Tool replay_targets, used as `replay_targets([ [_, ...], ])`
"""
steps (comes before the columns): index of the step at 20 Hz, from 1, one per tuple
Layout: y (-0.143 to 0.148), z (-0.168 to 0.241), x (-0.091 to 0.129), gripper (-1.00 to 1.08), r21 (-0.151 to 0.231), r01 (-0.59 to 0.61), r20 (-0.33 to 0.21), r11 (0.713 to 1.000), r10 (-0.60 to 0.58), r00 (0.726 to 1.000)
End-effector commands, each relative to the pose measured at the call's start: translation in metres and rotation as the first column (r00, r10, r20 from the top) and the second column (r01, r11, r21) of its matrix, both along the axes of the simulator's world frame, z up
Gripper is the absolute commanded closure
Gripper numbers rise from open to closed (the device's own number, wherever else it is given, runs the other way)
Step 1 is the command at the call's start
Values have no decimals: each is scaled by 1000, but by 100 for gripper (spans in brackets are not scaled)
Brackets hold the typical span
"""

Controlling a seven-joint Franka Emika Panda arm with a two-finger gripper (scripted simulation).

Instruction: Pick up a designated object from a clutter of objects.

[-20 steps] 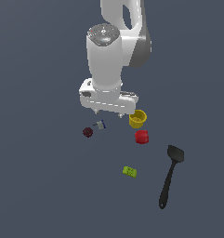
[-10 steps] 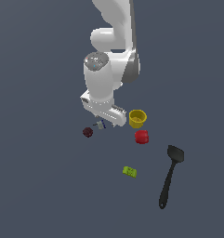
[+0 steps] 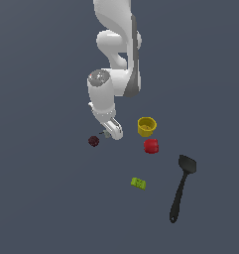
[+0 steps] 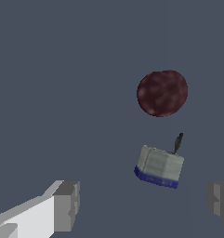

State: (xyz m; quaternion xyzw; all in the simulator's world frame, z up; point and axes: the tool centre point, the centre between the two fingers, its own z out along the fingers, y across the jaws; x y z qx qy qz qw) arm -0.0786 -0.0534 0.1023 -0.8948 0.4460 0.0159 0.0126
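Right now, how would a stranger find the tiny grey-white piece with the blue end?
Start at the white robot arm and follow it down to its gripper. Just beyond lies the tiny grey-white piece, beside a dark maroon ball. Only it has a blue edge and thin dark stem.

The arm (image 3: 116,49) was glossy white, built of rounded, bulging segments, with a dark grey band running along one side of its upper links. A flat grey disc with a speckled face capped the joint (image 3: 97,78) above the wrist. The gripper (image 3: 111,133) ended in a white body, and in the wrist view its fingers (image 4: 67,206) were blocky grey pads, one on a white, angular base.
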Motion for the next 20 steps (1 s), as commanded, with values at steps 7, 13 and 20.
replay_targets([
  [7, -17, -30, -27, -92, -26, 219, 11, 975, -219, 976],
  [13, -23, -39, -37, -92, -35, 286, 16, 958, -285, 958],
  [20, -24, -41, -38, -92, -36, 288, 16, 957, -288, 958],
])
